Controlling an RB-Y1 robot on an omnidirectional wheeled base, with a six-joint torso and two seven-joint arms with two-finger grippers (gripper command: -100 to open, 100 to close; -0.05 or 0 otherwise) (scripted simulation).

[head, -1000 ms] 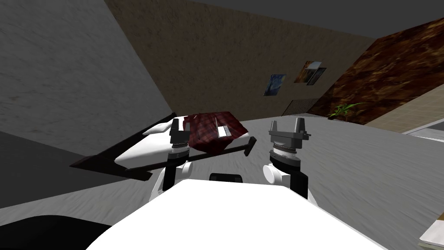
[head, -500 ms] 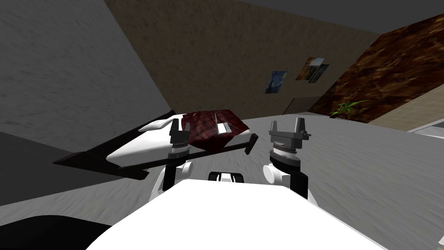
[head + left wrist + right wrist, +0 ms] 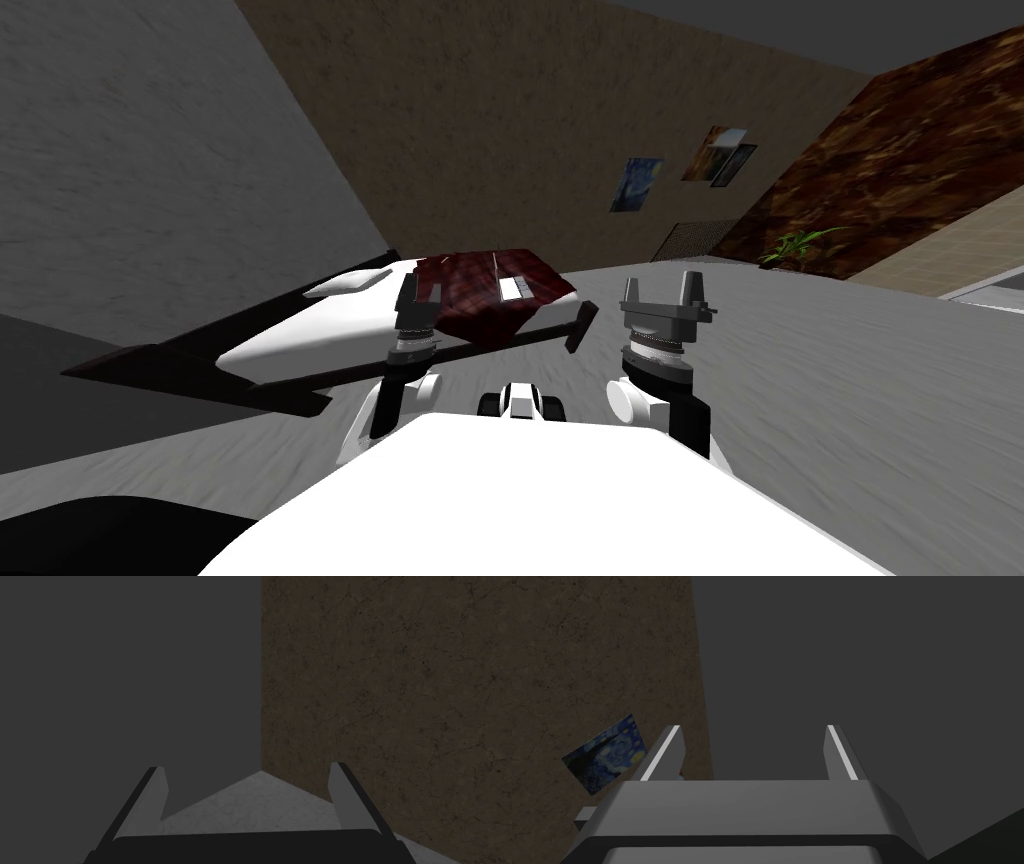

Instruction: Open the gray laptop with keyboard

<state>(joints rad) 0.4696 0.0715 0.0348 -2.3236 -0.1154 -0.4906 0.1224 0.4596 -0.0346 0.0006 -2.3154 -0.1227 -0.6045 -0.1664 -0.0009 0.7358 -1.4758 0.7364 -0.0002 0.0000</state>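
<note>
A small grey laptop [image 3: 514, 289] lies on a dark red plaid blanket [image 3: 480, 300] at the far end of a white bed [image 3: 300, 335]. A thin upright line rises just beside it. In the head view my left gripper [image 3: 420, 289] is raised in front of the blanket, well short of the laptop. Its fingers stand open with nothing between them, as the left wrist view confirms for the same gripper [image 3: 247, 768]. My right gripper [image 3: 660, 288] hangs over the grey floor to the right of the bed, open and empty, as its wrist view also shows [image 3: 754, 728].
The bed has a dark frame [image 3: 470, 345] with a footboard post [image 3: 580, 327] between my two arms, and a white pillow [image 3: 345, 284] near the wall. Beyond lie grey floor [image 3: 850, 360], a wall vent [image 3: 690, 240], a green plant [image 3: 795, 248] and wall pictures [image 3: 637, 183].
My view has shifted a little: the bed now reaches further left and looks slightly nearer. My right arm holds the same pose and my left has moved slightly, fingers open on both.
</note>
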